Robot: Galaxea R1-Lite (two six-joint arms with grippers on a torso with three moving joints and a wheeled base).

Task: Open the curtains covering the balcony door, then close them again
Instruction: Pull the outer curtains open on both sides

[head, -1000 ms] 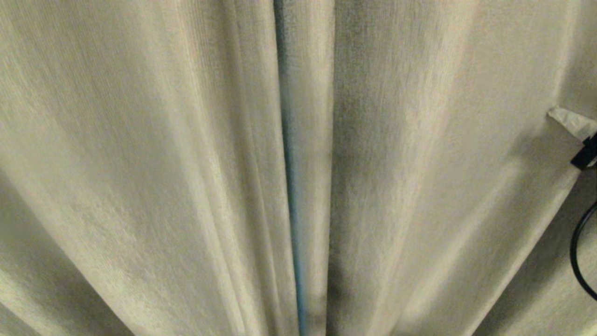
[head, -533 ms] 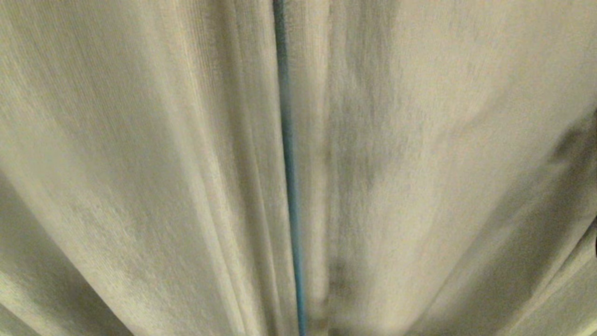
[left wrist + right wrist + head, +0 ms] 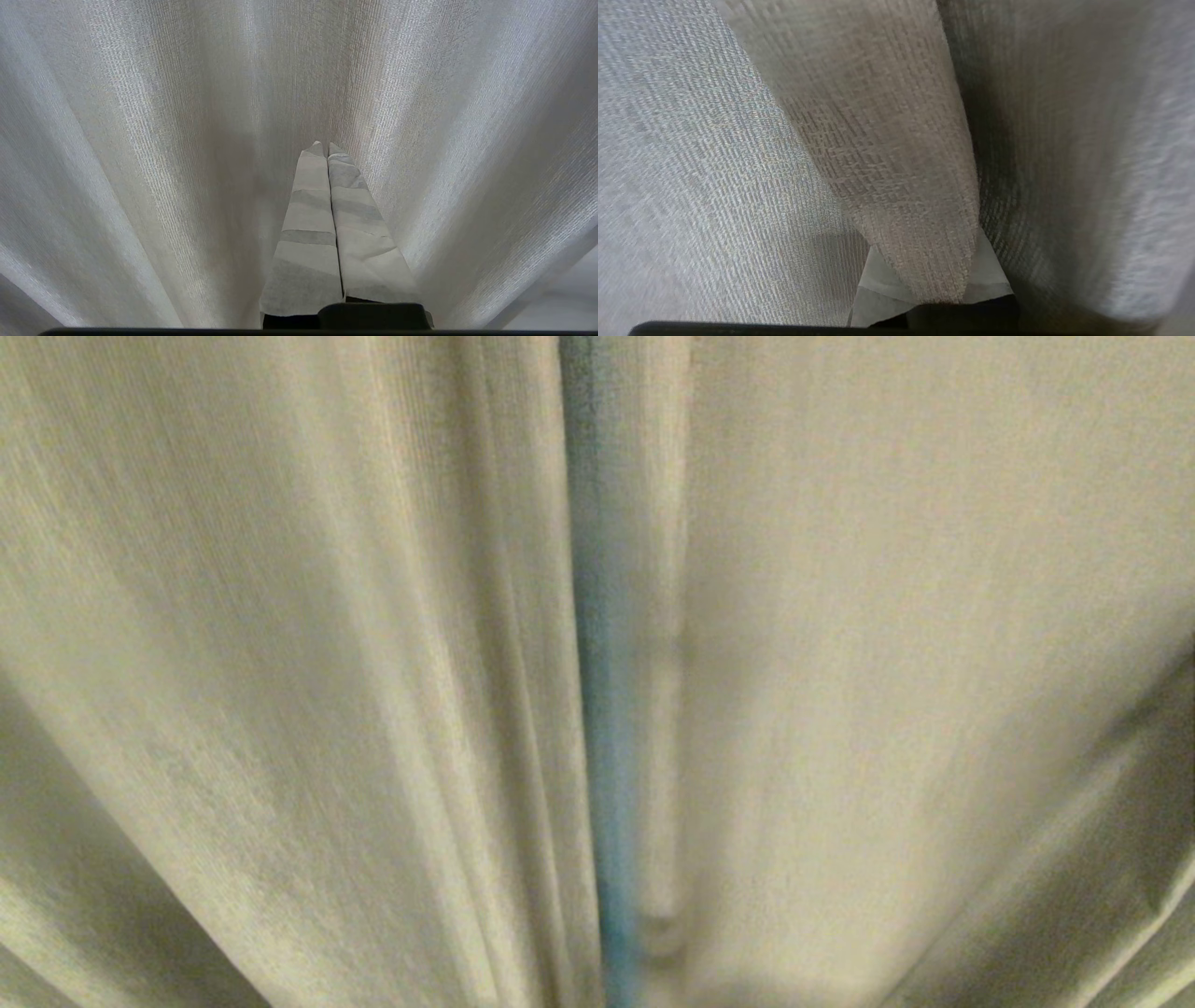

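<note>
Head view: two heavy beige-grey drape panels (image 3: pixel 280 663), one on each side of a single narrow bluish slit (image 3: pixel 602 709) down the middle; the panel on the right is blurred, so its fold count cannot be given. Left wrist view: one gripper (image 3: pixel 323 148) with two tape-wrapped fingers (image 3: pixel 308 224) pressed together. Right wrist view: one gripper (image 3: pixel 924 298), two wrapped fingers partly showing, one fold of woven fabric (image 3: pixel 887 154) lying over them.
</note>
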